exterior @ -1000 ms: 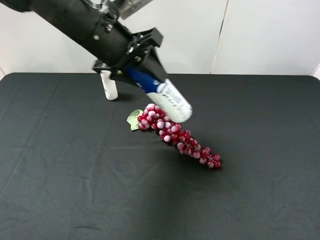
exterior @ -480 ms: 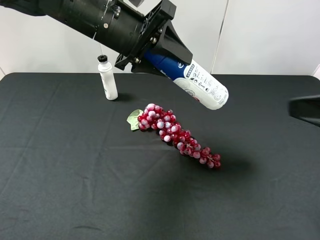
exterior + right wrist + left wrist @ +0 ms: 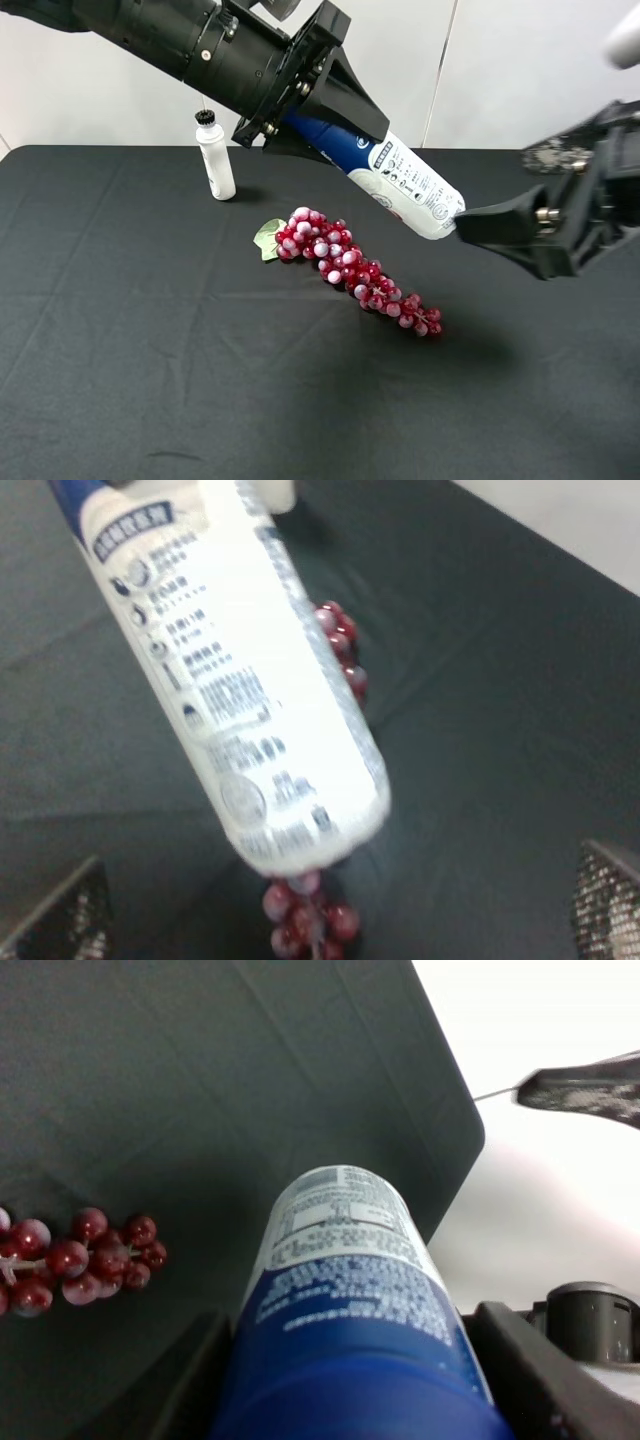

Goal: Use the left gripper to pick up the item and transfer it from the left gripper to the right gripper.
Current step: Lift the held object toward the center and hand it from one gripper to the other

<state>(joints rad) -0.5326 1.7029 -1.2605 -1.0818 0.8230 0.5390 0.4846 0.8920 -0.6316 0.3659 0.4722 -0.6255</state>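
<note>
Canister (image 3: 395, 178) hangs tilted in the air over the grapes (image 3: 355, 270), above the table (image 3: 150, 350). My left gripper (image 3: 345, 135) is clamped on its blue end. The white base points to my right gripper (image 3: 495, 190), whose fingers stand spread wide, one tip just beside the base; I cannot tell if they touch. Its label (image 3: 215, 680) carries small dark print and round icons, too blurred to read. White bottle (image 3: 215, 160) stands well apart.
</note>
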